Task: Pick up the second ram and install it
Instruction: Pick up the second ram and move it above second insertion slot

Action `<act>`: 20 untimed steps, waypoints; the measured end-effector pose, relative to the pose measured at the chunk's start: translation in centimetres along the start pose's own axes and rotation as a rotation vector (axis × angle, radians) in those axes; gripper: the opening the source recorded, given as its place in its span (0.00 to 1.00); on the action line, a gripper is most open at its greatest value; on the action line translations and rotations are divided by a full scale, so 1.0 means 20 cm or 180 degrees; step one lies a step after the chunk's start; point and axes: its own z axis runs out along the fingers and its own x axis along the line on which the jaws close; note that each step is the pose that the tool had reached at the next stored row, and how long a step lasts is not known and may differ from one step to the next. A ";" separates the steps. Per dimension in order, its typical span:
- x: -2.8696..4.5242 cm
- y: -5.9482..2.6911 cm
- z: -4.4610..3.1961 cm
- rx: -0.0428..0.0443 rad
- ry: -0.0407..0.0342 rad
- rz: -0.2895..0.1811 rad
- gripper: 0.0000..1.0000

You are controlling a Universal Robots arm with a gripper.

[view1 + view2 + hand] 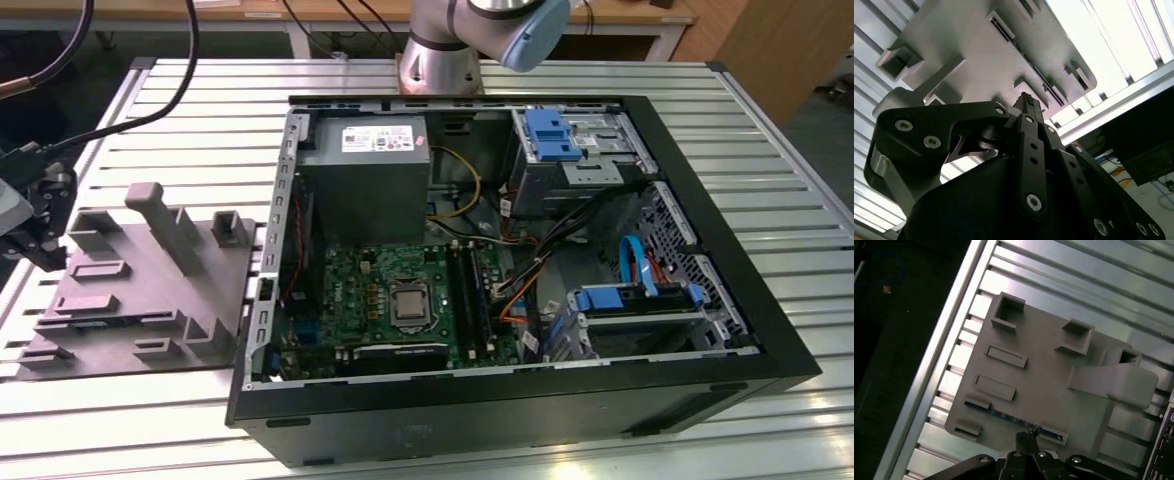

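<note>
1. The arm stands on its base at the top middle of the exterior view, behind the open computer case. Its far end reaches to the exterior view's far left edge, level with the middle of the frame.
2. That end sits over the left side of the grey holder plate, which lies flat on the slatted metal desk to the exterior view's left of the case.
3. In the first wrist view the claw points down at the holder plate. In the second wrist view the claw is seen from behind, its tip in front of the plate.
4. The claw's tips are pressed together, with no gap between them.
5. The second ram lies in the plate's long slot along one edge, showing as a thin dark blue strip. That edge is on the far side of the plate from the tall post.
6. The claw's tip lines up with the strip to the right of its middle in the first wrist view. Whether it touches the ram I cannot tell.
7. The strip shows on both sides of the tip.
8. In the case, the green circuit board lies at the lower middle of the exterior view.
</note>
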 end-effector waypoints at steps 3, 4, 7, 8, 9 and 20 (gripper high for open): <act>0.000 0.000 0.001 -0.0006 0.0008 -0.0172 0.10; 0.000 0.000 0.001 -0.0008 0.0011 -0.0234 0.10; 0.000 0.000 0.002 -0.0013 0.0018 -0.0406 0.10; 0.000 0.000 0.002 -0.0015 0.0020 -0.0463 0.10; 0.000 0.000 0.003 -0.0017 0.0023 -0.0520 0.10; 0.000 0.000 0.004 -0.0038 0.0052 -0.1156 0.10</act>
